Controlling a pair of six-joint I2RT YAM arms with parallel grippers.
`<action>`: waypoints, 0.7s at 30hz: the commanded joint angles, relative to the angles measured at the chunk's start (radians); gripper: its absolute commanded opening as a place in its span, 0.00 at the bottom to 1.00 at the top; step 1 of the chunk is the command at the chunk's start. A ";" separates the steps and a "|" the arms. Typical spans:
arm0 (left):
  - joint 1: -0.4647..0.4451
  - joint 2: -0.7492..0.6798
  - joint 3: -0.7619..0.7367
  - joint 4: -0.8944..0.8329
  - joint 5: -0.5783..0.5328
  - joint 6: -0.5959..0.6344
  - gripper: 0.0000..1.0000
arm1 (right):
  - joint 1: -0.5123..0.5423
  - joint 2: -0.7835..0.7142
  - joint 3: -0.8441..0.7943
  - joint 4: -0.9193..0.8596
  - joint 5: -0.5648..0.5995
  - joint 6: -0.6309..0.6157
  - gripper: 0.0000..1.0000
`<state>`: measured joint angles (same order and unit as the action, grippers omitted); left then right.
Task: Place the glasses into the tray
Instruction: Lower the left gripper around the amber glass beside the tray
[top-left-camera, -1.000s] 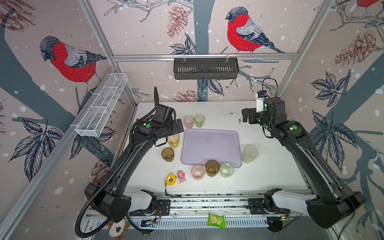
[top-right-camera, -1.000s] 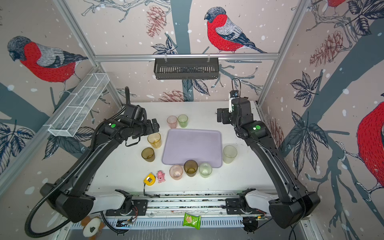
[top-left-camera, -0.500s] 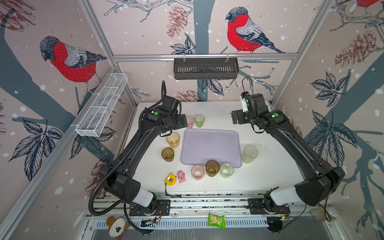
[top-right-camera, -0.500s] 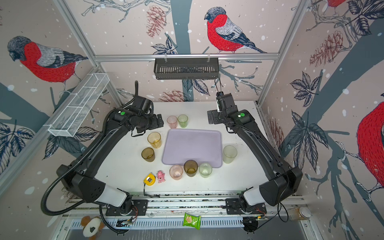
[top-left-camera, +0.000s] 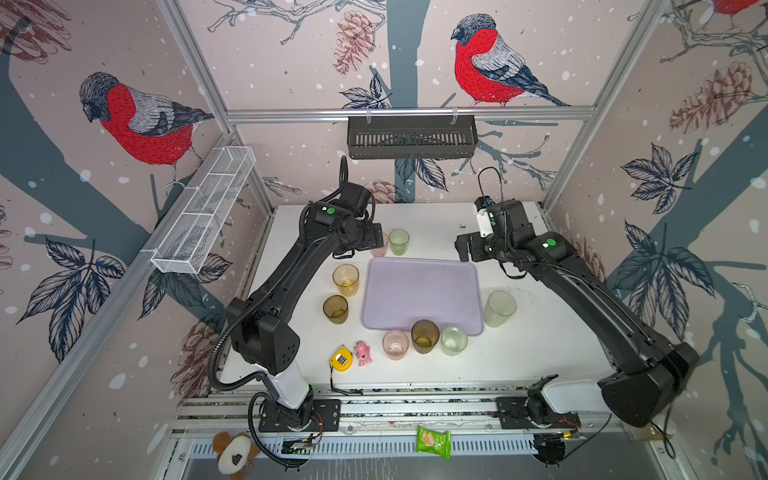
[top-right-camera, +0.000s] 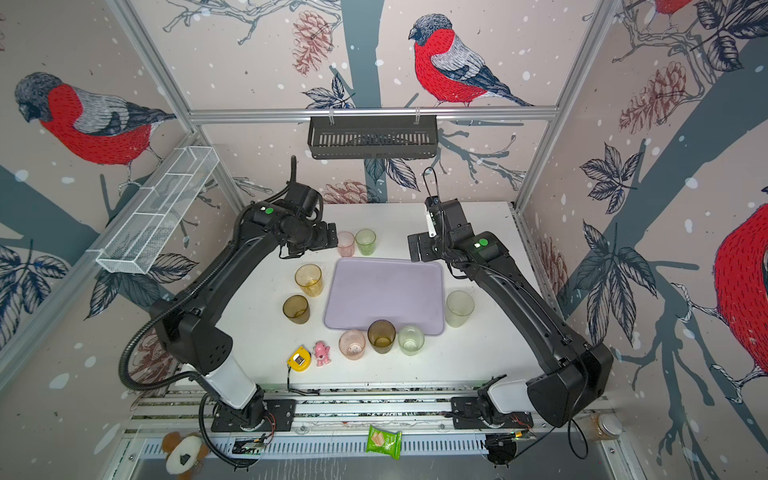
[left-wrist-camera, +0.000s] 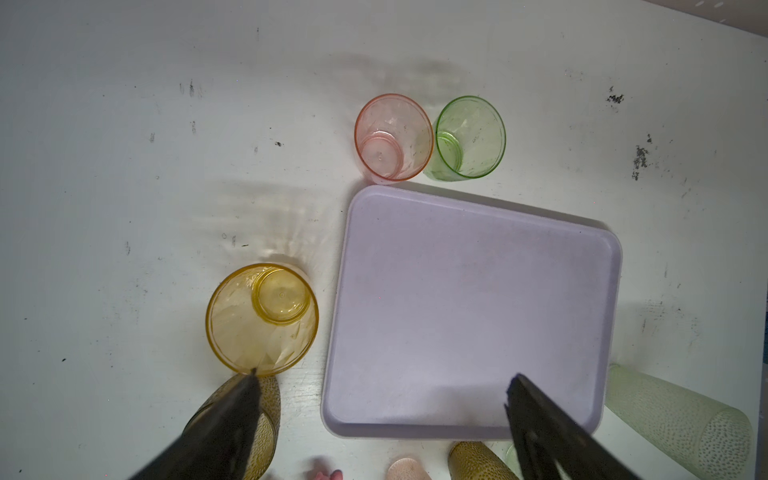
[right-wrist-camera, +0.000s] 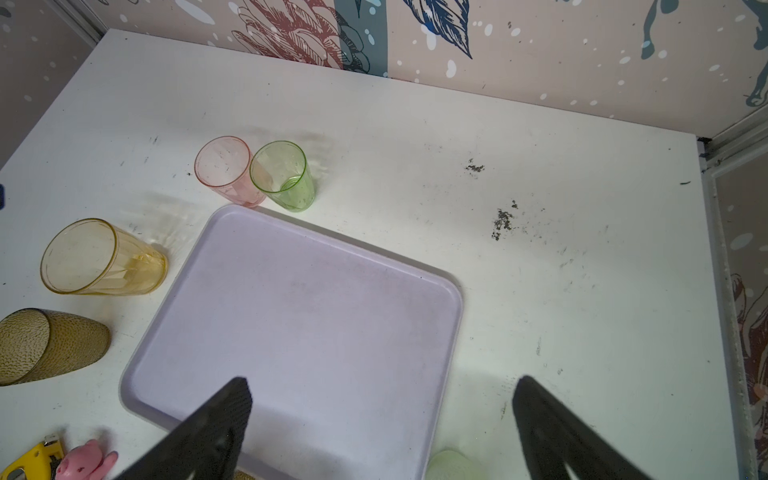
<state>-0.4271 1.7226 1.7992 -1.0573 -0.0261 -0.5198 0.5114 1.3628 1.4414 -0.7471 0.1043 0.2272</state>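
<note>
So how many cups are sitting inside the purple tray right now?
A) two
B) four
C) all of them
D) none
D: the tray is bare, and every glass, like the amber glass and the frosted glass, stands on the table around it.

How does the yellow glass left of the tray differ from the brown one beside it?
The yellow glass is light and clear; the brown glass is darker with a dimpled surface. The yellow glass stands farther back, the brown glass nearer the front. Both stand upright, empty, outside the tray.
</note>
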 joint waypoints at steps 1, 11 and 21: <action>-0.004 0.028 0.011 -0.030 -0.001 0.037 0.92 | 0.001 -0.016 -0.013 0.031 0.002 0.009 0.99; -0.006 0.157 0.040 -0.118 -0.050 0.095 0.78 | 0.003 -0.017 -0.015 0.058 -0.029 -0.009 1.00; -0.006 0.177 -0.029 -0.094 -0.083 0.110 0.61 | 0.019 -0.025 -0.019 0.069 -0.032 -0.011 1.00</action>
<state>-0.4309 1.8965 1.7859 -1.1316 -0.0830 -0.4187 0.5262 1.3437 1.4246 -0.7013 0.0757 0.2276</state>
